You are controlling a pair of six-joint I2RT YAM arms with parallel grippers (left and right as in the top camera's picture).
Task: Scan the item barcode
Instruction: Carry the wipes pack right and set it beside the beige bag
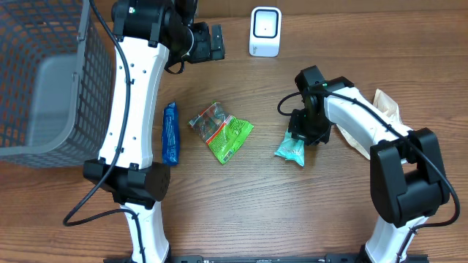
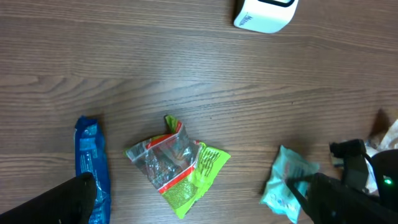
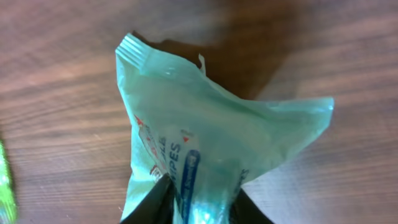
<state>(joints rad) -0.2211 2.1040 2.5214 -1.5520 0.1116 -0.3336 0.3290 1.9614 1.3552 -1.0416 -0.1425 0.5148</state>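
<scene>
Downward, right hand [image 1: 304, 136] pinching teal packet [image 1: 290, 152], left hand [image 1: 210, 42] spread wide.

The white-and-black left arm [image 1: 135, 109] stretches far forward. Its black two-finger left gripper [image 1: 210, 42] is turned sideways toward the middle, jaws spread wide and holding nothing. The white-and-black right arm [image 1: 358, 117] folds inward with its wrist pitched down. The black right gripper [image 1: 301, 137] has its jaws pinched together on a crinkled teal plastic packet [image 3: 211, 124].
</scene>
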